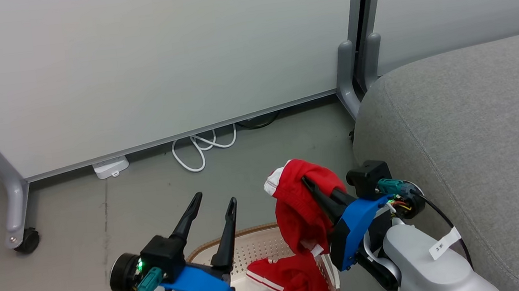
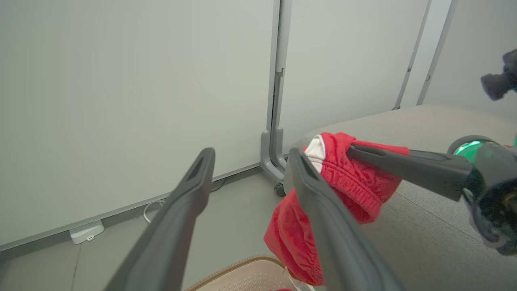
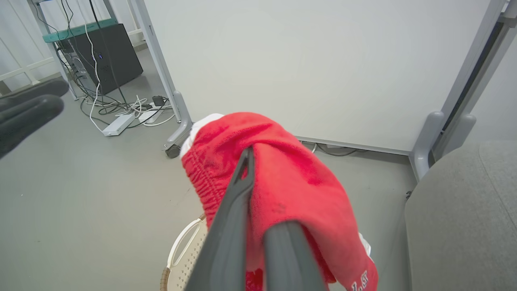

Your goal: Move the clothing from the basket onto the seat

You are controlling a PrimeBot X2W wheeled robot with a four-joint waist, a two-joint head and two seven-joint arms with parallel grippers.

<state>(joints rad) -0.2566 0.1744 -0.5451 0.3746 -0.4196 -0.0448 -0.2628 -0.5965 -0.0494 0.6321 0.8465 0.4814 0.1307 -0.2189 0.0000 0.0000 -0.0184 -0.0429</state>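
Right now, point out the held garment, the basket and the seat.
held garment (image 1: pixel 295 209), head view, hanging red fabric.
basket (image 1: pixel 255 251), head view, perforated inner wall.
seat (image 1: pixel 480 132), head view, grey top surface.

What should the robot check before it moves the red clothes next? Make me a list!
1. Grip: right gripper shut on the red garment: ok.
2. Lift: hanging end of the garment free of the basket: cannot tell.
3. Target: seat right beside the right gripper: ok.
4. Other arm: left gripper open, apart from the garment: ok.
5. Job done: not ok, more red clothing lies in the basket.
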